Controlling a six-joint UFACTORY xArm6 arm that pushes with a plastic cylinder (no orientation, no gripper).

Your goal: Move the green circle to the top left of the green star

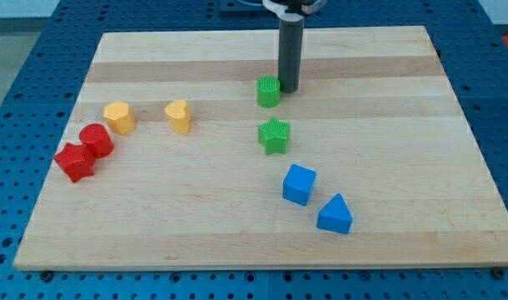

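Note:
The green circle (268, 92) stands on the wooden board, in the upper middle of the view. The green star (274, 135) lies just below it, slightly to the right, with a small gap between them. My tip (288, 88) is at the green circle's right side, touching or nearly touching it, and above the green star. The dark rod rises from there to the view's top.
A yellow hexagon (119, 117) and a yellow heart (178, 116) lie left of centre. A red circle (97, 140) and a red star (75, 162) touch at the far left. A blue cube (299, 184) and a blue triangle (335, 215) lie at the lower right.

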